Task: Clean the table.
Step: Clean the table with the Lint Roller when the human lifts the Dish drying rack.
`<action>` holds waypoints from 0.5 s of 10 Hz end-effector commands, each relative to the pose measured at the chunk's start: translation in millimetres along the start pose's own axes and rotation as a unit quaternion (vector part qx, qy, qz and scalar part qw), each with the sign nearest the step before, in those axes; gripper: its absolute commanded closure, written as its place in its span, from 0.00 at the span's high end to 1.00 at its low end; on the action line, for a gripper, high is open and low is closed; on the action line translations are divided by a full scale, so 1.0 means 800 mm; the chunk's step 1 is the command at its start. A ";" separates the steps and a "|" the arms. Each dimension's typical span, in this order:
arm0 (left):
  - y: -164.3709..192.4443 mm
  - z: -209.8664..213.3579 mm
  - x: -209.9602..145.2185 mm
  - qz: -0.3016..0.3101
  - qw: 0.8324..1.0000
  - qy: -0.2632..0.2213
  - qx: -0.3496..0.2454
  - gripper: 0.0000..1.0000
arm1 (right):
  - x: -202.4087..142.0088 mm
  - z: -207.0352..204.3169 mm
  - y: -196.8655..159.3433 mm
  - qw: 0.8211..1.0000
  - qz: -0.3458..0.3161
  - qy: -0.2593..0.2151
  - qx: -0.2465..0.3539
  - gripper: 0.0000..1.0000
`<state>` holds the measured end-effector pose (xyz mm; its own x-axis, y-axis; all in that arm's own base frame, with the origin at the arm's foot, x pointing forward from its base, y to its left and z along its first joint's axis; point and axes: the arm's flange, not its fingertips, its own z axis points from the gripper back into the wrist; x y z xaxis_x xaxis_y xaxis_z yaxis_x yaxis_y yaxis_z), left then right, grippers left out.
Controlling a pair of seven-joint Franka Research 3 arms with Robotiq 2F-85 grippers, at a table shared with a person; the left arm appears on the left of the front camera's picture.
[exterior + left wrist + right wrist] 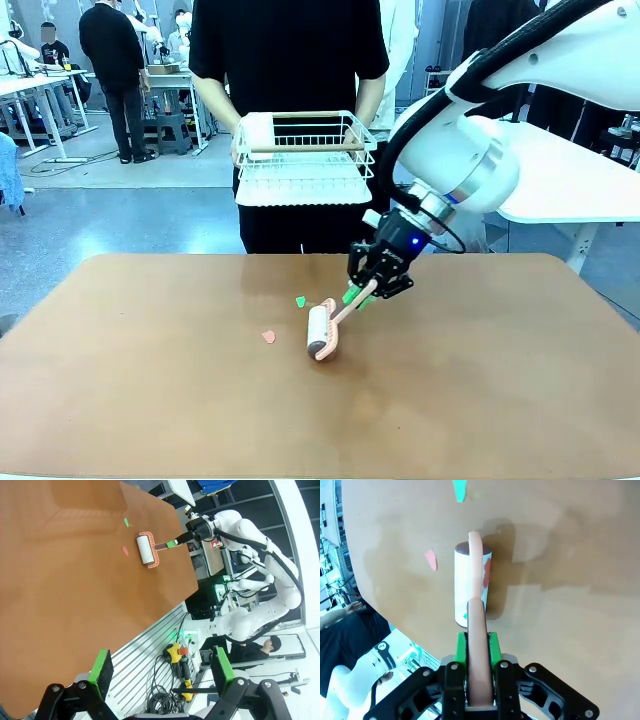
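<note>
A lint roller (319, 330) with a white drum and a pink handle rests on the reddish-brown table (150, 400), a little past its middle. My right gripper (358, 293) is shut on the handle, reaching down from the right. In the right wrist view the green pads clamp the handle and the roller's drum (472, 585) lies on the tabletop with small coloured bits stuck to it. A green paper scrap (300, 301) and a pink scrap (268, 337) lie just left of the roller. My left gripper (162, 667) hangs open off the table's edge, holding nothing.
A person stands at the far side and holds a white wire basket (300, 160) above the table's far edge. A white table (570, 190) stands behind my right arm. Cables and an aluminium frame (150, 655) lie below my left gripper.
</note>
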<state>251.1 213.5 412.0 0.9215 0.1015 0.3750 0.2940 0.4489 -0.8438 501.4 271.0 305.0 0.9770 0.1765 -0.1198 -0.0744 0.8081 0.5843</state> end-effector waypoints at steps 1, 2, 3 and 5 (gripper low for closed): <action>-0.001 0.002 -0.003 -0.014 1.000 -0.006 -0.010 1.00 | -0.019 -0.062 -0.006 0.996 -0.002 0.071 -0.047 0.21; -0.001 0.002 -0.003 -0.014 1.000 -0.006 -0.010 1.00 | -0.016 -0.070 0.007 0.997 -0.001 0.062 -0.046 0.21; -0.001 0.002 -0.003 -0.014 1.000 -0.006 -0.010 1.00 | -0.012 -0.083 0.021 0.998 -0.009 0.053 -0.043 0.21; -0.001 0.002 -0.003 -0.014 1.000 -0.006 -0.010 1.00 | -0.015 -0.109 0.040 0.996 -0.001 0.067 -0.054 0.21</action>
<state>251.1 213.5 412.1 0.9215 0.1014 0.3750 0.2940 0.4489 -0.8438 498.7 324.3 303.7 0.9758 0.1814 -0.1217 -0.0776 0.8085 0.5833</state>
